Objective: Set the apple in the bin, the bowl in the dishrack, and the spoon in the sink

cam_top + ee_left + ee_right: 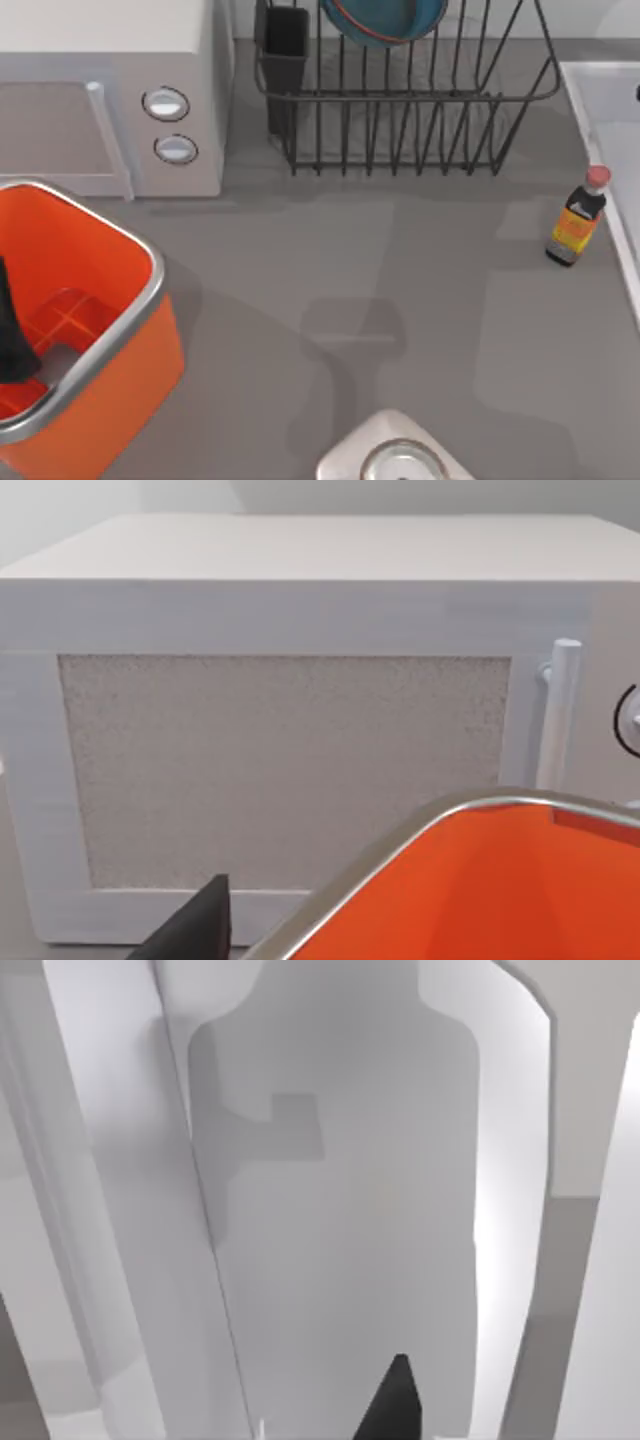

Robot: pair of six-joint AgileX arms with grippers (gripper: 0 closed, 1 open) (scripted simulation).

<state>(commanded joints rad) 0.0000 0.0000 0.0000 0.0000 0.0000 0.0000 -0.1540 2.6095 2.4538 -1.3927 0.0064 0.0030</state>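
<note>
The bowl [385, 20] sits in the dishrack [400, 120] at the far side — done. Left gripper [12, 330] hangs over the bin [100, 370]; I cannot tell its opening or load. Apple and spoon unconfirmed.

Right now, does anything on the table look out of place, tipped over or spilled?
Nothing stands out. The bowl sits in the dishrack, the bottle stands upright beside the sink, and no spill shows on the table. The left claw is over the bin.
</note>
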